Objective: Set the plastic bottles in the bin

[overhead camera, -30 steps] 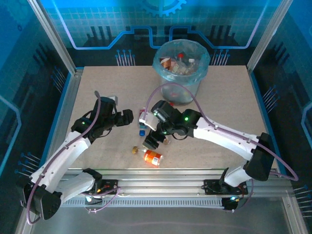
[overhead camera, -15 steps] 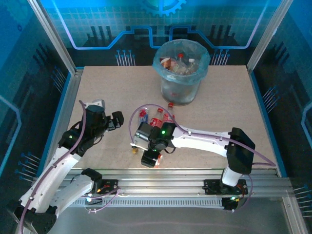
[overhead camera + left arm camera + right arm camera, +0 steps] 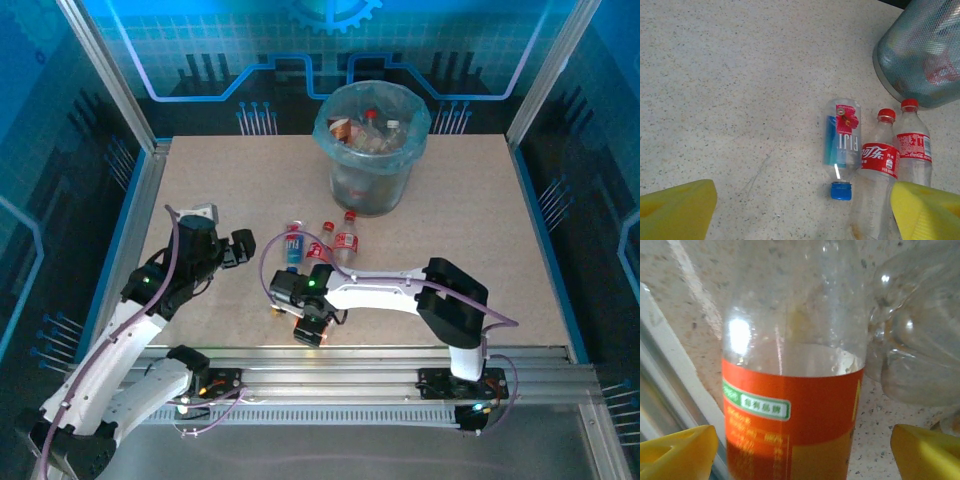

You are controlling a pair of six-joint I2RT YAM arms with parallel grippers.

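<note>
Right fingers (image 3: 682, 452) nearer; orange bottle (image 3: 790, 415) cap-left

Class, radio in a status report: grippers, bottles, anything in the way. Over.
Left gripper open, hovering. Right gripper open astride orange-label bottle. Four bottles lie loose; bin part-filled. Clear bottle close alongside.
</note>
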